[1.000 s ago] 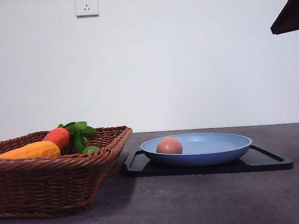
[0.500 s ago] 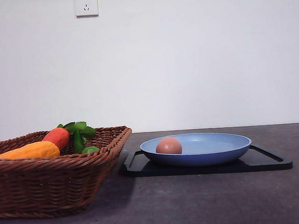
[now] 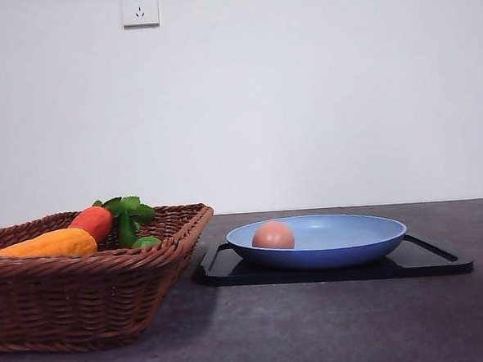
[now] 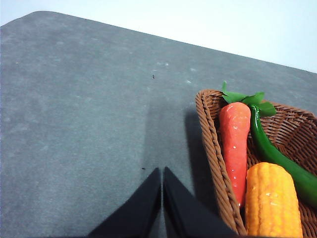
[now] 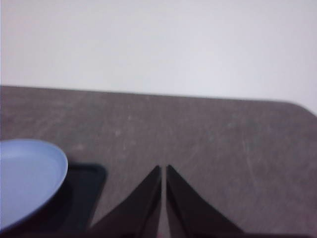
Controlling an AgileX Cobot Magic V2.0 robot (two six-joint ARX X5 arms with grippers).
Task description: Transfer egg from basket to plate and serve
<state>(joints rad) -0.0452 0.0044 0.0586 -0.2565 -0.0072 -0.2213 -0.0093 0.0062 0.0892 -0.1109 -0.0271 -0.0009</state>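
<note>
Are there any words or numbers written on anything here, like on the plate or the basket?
None can be read.
The wall socket has only plug holes; any marking is too small to tell.
The plate, egg, basket, black tray, carrot and corn carry no writing.

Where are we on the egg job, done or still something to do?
Transfer looks done: the egg sits in the plate on the black tray, none visible in the basket. Nothing in hand: left gripper and right gripper are shut, empty. Serving is what may remain.
</note>
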